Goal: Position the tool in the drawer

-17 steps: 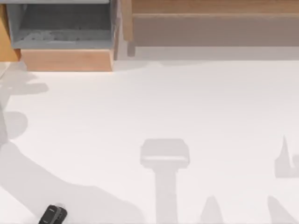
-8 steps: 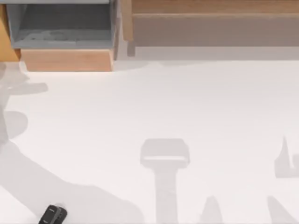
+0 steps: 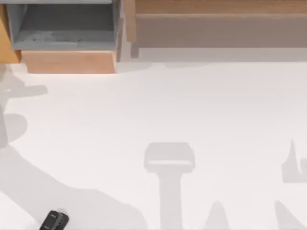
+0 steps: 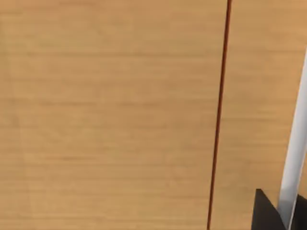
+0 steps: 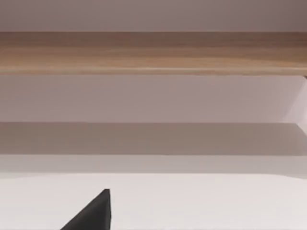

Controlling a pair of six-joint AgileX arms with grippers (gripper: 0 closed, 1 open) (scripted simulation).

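Black with pale grey marks, the tool [image 3: 54, 221] lies on the white surface [image 3: 192, 105] at the bottom left of the top view, tilted, close to the near edge and partly within a broad grey shadow. It sits alone, with nothing touching it.

Well apart from it, at the top left of the same view, the drawer [image 3: 69, 61] stands pulled out, its light tan wood front panel facing the surface and its grey walls and floor open to view. Just to its right runs the long wooden cabinet front [image 3: 220, 9], with a grey band beneath it.

Several soft shadows fall across the surface in the middle and along the right side.

Seen from the left wrist camera, a tan wood face [image 4: 105, 115] with a thin dark vertical seam sits close in front, and a dark tip of the left end effector [image 4: 268, 213] shows at the frame's corner beside a pale strip; whether it is released or clenched cannot be told.

Seen from the right wrist camera, a dark tip of the right end effector [image 5: 93, 213] hangs over the white surface, facing the cabinet front; its state cannot be told either.
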